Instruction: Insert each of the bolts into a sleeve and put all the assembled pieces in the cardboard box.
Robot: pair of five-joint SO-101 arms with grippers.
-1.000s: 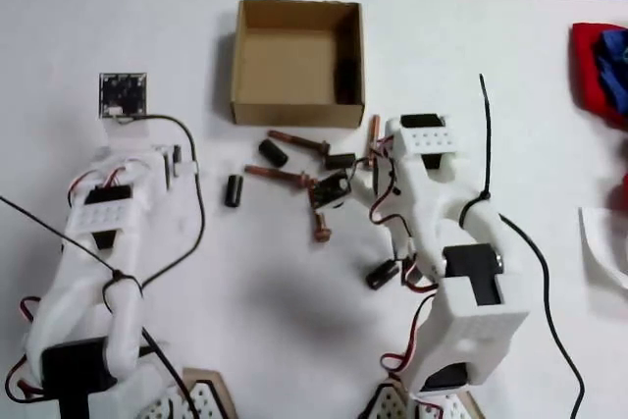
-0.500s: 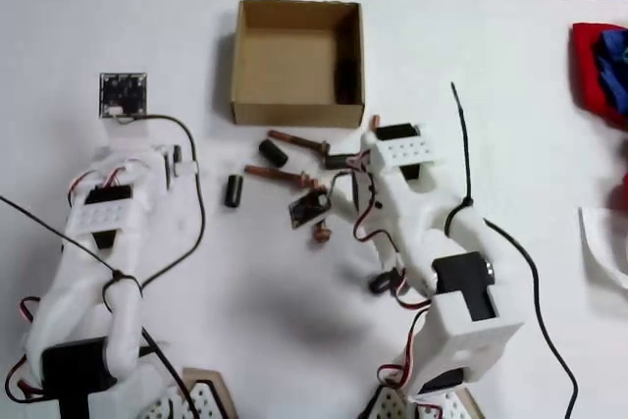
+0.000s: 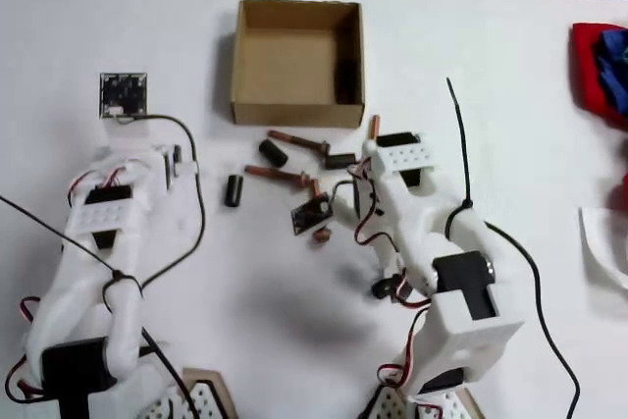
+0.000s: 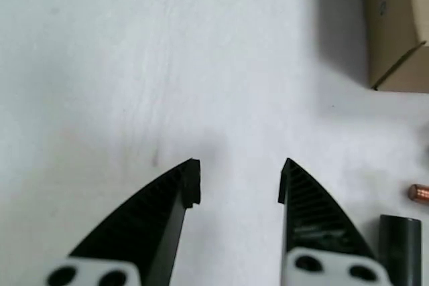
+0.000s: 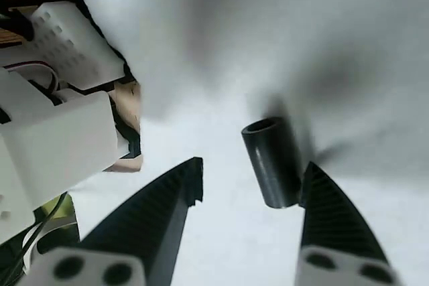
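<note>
A black sleeve (image 5: 271, 162) sits on the table (image 5: 228, 232) between the open jaws of the right gripper (image 5: 253, 167). Its long axis runs roughly along the fingers, hollow end facing away from the wrist. It hugs one finger, clear of the other; nothing is clamped. The left gripper (image 4: 238, 179), jaws likewise apart, hangs over bare table, so the right arm seems nearer. Bolts (image 3: 280, 175) lie before the cardboard box (image 3: 294, 113).

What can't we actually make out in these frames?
- High view: dark piece inside the cardboard box, in shadow; assembled or not, unclear.
- High view: bolt partly under the right arm.
- Left wrist view: bolt tip and sleeve cut by the edge.
- Right wrist view: blurred sleeve; touching the finger or not, unclear.
</note>
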